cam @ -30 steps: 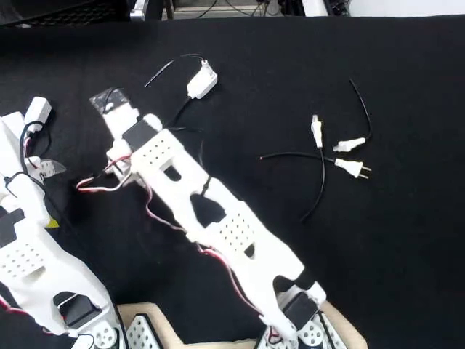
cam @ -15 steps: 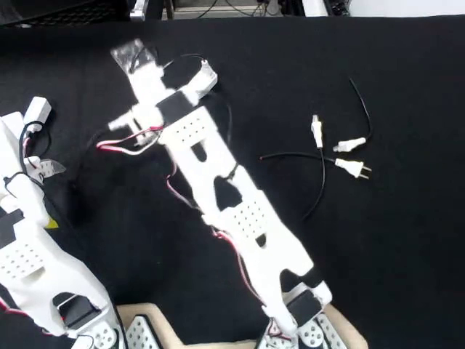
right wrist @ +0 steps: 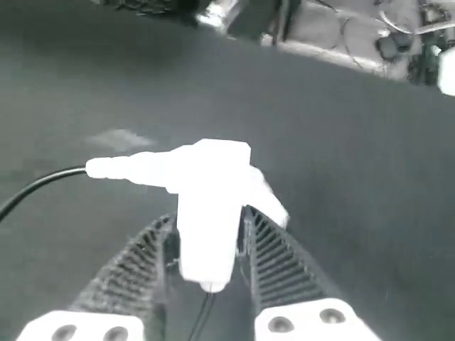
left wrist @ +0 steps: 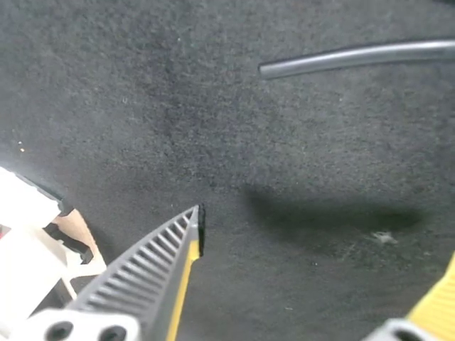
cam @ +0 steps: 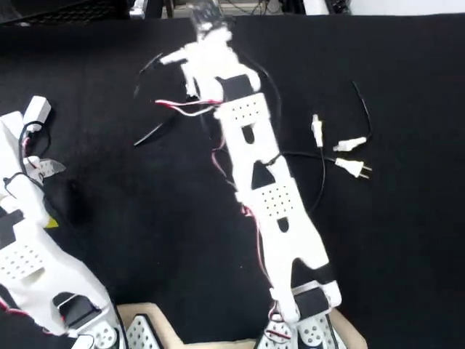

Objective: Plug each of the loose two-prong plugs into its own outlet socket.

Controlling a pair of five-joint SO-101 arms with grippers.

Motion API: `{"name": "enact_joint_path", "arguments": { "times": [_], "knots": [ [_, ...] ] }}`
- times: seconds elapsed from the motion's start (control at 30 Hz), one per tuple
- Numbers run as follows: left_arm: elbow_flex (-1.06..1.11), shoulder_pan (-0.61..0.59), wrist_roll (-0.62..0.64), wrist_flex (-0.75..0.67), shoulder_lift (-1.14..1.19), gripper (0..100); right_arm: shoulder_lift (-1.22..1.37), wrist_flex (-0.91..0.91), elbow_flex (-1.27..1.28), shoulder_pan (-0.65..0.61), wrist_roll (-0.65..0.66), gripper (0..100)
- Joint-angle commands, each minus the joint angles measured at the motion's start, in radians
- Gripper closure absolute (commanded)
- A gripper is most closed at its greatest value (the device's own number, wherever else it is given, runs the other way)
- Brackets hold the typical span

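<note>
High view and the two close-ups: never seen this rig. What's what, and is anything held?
Two white robot arms sit side by side at a black-covered table. The high view looks down from a fixed camera; each close-up comes from a camera on one arm's wrist. The right hand is shut on a white corded socket piece near the table's far edge. The left hand is open over bare cloth. Three loose plugs lie to the right.
</note>
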Motion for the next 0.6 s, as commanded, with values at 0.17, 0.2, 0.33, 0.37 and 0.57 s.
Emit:
{"name": "enact_joint_path", "arguments": {
  "times": [0.17,0.2,0.33,0.37,0.57],
  "knots": [
    [0.051,0.038,-0.003,-0.084,-0.011,50,0.025,0.012,-0.065,0.009,0.04,61.1],
    [0.051,0.038,-0.005,-0.084,-0.011,50,0.01,0.035,-0.067,0.003,0.04,58.5],
    [0.05,0.038,-0.005,-0.084,-0.011,50,-0.133,0.172,-0.067,-0.032,0.048,58.7],
    [0.05,0.039,-0.005,-0.084,-0.011,50,-0.18,0.215,-0.067,-0.044,0.048,58.9],
    [0.048,0.039,-0.005,-0.084,-0.011,50,-0.472,0.485,-0.065,-0.127,0.048,58.8]
  ]
}}
